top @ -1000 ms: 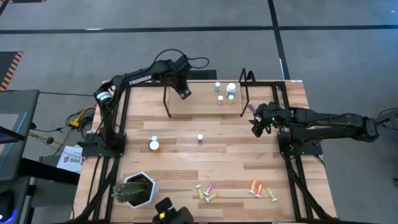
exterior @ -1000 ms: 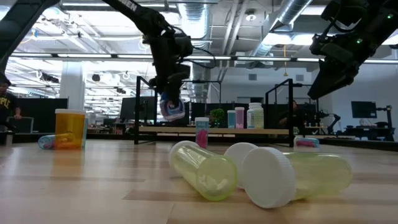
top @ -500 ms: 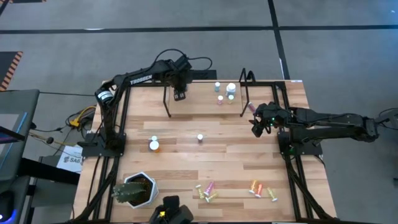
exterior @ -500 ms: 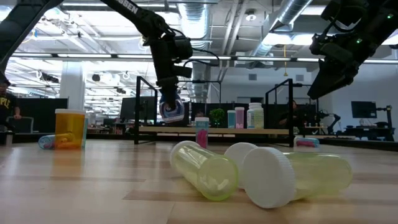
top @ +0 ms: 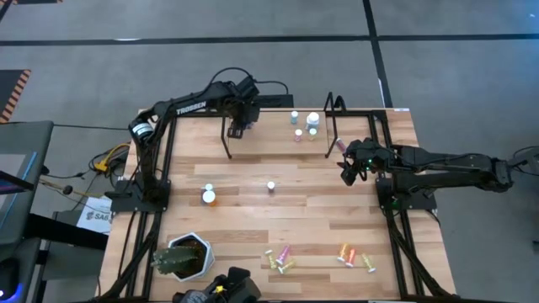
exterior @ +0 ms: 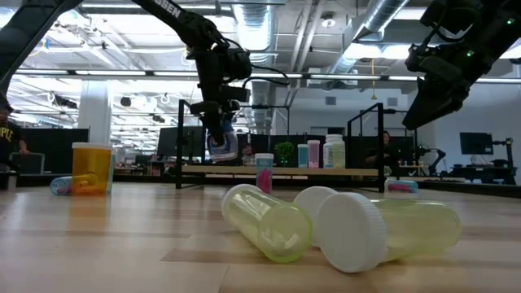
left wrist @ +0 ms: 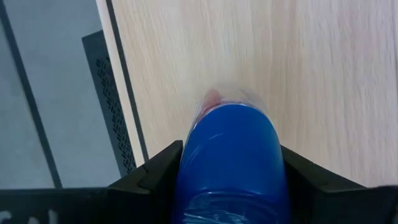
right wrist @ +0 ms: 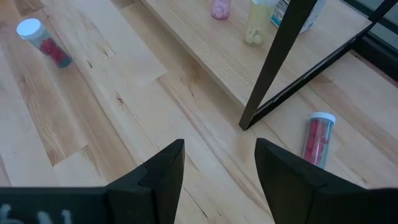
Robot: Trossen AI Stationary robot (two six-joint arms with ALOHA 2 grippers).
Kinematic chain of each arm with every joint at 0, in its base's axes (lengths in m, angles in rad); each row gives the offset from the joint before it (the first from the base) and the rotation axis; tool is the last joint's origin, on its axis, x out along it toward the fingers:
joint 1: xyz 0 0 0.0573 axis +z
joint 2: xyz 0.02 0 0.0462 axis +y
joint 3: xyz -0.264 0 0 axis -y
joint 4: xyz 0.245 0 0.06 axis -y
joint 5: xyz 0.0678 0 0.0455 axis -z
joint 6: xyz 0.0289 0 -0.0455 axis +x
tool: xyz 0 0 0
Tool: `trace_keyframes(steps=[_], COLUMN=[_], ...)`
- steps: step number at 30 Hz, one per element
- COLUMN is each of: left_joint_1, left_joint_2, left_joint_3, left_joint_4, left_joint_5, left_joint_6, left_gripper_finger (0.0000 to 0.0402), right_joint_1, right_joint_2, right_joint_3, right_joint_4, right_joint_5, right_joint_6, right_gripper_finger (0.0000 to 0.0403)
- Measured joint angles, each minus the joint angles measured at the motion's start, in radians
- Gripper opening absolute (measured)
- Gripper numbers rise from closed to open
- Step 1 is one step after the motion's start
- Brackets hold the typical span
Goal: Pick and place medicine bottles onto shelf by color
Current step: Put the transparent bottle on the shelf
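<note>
- Bottles (top: pixel 303 126): a small group stands upright on the shelf (top: pixel 269 124) toward its 3 o'clock end; in the low view they show as a row with a pink one (exterior: pixel 264 172) in front of the shelf line.
- Shelf: a narrow light-wood plank at the counter's (top: pixel 253 210) 12 o'clock edge, with black rod uprights at both ends.
- Left tool (top: pixel 238 128): over the shelf's 9 o'clock end, fingers closed on a blue-lidded bottle (left wrist: pixel 229 163); the left wrist view shows the blue lid filling the gap between both fingers, above pale wood.
- Right tool (top: pixel 347 174): off the shelf's 3 o'clock end, above the counter, fingers parted with nothing between them.
- Red-filled vial (right wrist: pixel 316 138): lying on the counter just beside the shelf's 3 o'clock upright, near the right tool.
- Orange bottle (top: pixel 208 196) and a small white-capped bottle (top: pixel 271 186): upright at mid-counter, well apart from the shelf.
- Yellow vials (exterior: pixel 269 221): lying on their sides at the 6 o'clock edge, among pink and orange ones (top: pixel 347 252).
- Plant (top: pixel 181 257): in a white pot at about 7 o'clock.
</note>
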Motion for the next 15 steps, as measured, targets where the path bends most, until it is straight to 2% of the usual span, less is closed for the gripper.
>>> trace_keyframes(steps=[8, 15], left_joint_1=[0.000, 0.002], left_joint_2=[0.000, 0.008], left_joint_3=[0.000, 0.001], left_joint_4=[-0.008, -0.020], left_joint_5=[0.011, 0.020], left_joint_6=[0.051, 0.060], left_gripper_finger=[0.0204, 0.0207], right_joint_1=[0.000, 0.000], right_joint_2=[0.000, 0.000], right_joint_3=[0.000, 0.000], right_joint_4=[0.000, 0.000], right_joint_5=[0.000, 0.000], right_joint_6=[0.000, 0.000], right_gripper_finger=[0.0216, 0.0216])
